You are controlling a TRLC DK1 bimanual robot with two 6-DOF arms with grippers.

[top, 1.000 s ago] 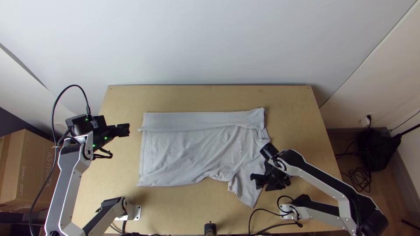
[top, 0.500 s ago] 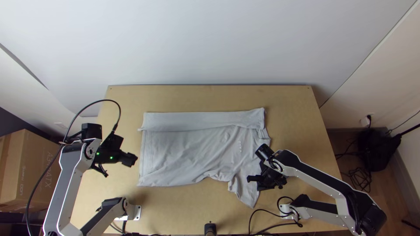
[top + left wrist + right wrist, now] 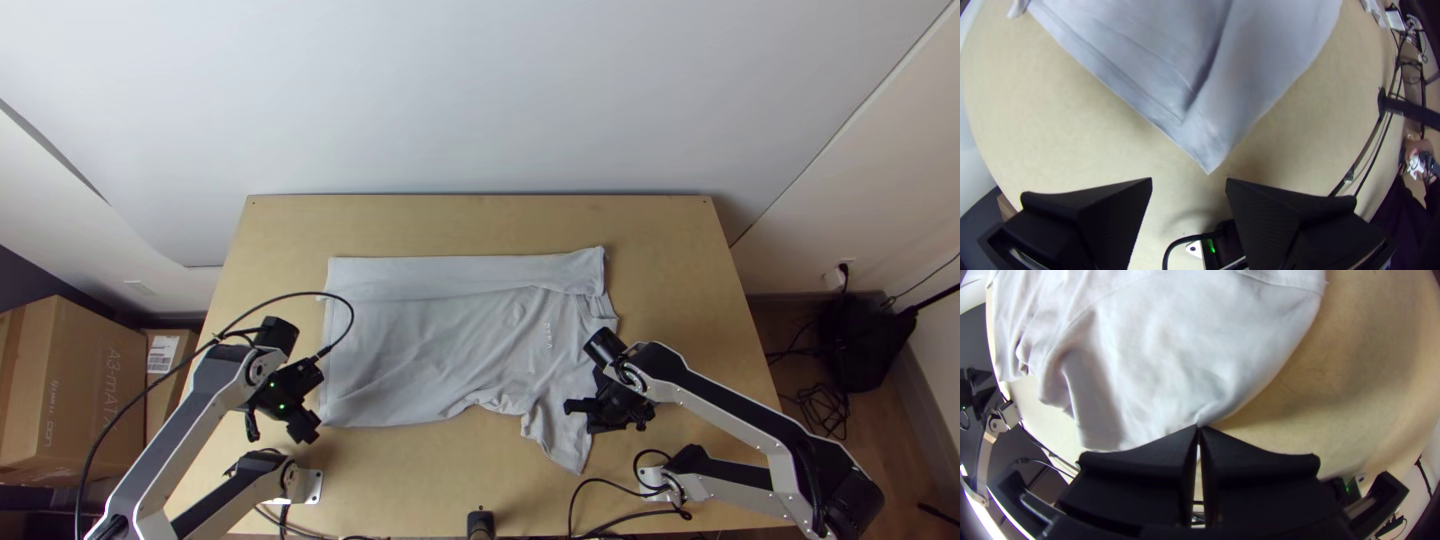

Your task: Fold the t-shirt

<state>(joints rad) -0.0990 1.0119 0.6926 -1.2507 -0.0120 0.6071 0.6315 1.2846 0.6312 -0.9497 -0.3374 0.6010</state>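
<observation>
A light grey t-shirt (image 3: 440,345) lies on the table, its far edge folded over in a long strip and the near sleeve spread toward the table's near edge. My left gripper (image 3: 308,428) is just off the shirt's near left corner. In the left wrist view that gripper (image 3: 1189,182) stands open, the shirt's corner (image 3: 1208,161) lying just beyond the gap. At the sleeve side on the right is my right gripper (image 3: 572,407). The right wrist view has this gripper (image 3: 1198,429) shut on the edge of the shirt (image 3: 1160,360), fabric drawn to a point at the tips.
Bare wood of the table (image 3: 470,222) runs along the far side, with more in front of the shirt. A black post (image 3: 481,524) stands at the near edge. Cardboard boxes (image 3: 70,390) are on the left, and cables run near both arm bases.
My left gripper has moved down the picture from beside the far left fold to the near left corner. The right gripper shifted slightly left, then held still.
</observation>
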